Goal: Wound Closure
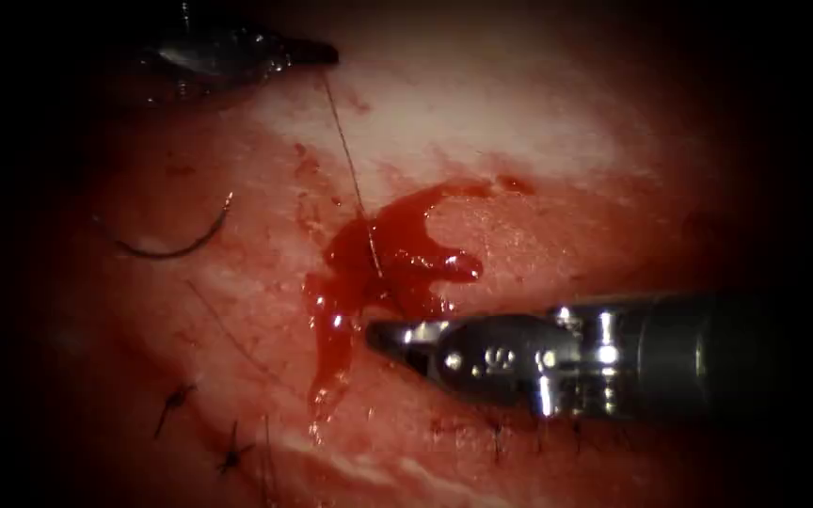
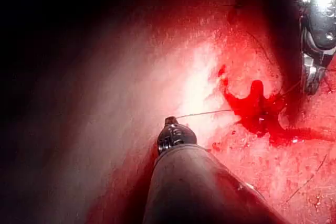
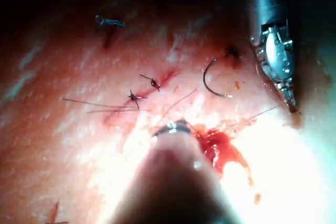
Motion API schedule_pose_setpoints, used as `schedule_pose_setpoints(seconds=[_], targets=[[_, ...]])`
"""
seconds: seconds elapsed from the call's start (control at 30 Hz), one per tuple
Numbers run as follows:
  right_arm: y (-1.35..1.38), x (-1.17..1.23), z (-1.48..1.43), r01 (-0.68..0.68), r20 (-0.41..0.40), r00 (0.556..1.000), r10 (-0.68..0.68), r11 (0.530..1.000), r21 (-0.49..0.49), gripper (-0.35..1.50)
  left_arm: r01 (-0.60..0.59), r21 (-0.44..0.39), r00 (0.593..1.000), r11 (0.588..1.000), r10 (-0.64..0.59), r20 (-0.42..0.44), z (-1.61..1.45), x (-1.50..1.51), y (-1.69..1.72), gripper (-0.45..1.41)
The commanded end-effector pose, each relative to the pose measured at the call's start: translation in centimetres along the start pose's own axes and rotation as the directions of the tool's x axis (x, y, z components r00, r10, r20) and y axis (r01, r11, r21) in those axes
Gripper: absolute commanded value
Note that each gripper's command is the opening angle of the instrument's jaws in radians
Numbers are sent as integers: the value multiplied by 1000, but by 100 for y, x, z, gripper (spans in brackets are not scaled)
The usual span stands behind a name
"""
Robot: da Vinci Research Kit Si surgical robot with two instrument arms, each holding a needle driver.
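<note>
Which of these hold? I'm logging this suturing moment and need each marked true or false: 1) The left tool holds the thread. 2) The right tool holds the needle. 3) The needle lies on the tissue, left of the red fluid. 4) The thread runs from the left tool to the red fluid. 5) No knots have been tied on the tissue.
1) True: the left tool has its jaws shut on the thread.
2) False: the right tool holds nothing; its jaws are shut beside the red fluid.
3) True: the needle lies free on the tissue.
4) True.
5) False: knots with cut ends sit along the cut.
</note>
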Motion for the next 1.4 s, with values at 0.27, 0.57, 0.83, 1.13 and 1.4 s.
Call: schedule_pose_setpoints(seconds=[0.27,0.57,0.83,1.13,1.4], targets=[[-9,-10,17,27,-34,999,-26,999,30,-35,-9,25,1000,1000,9,5,35,-7,-20,-45],[-22,-15,24,21,-40,999,-20,1000,21,-35,-7,50,1000,999,7,14,52,-4,-42,-45],[-32,-15,45,29,-54,998,-28,999,30,-35,-13,86,999,996,9,40,60,-8,-56,-45],[-57,-33,79,30,-32,999,-29,998,59,-35,12,158,997,987,-23,71,71,-6,-83,-45],[-87,-58,95,7,20,1000,-9,995,99,-35,27,180,997,983,-39,63,78,-1,-81,-45]])
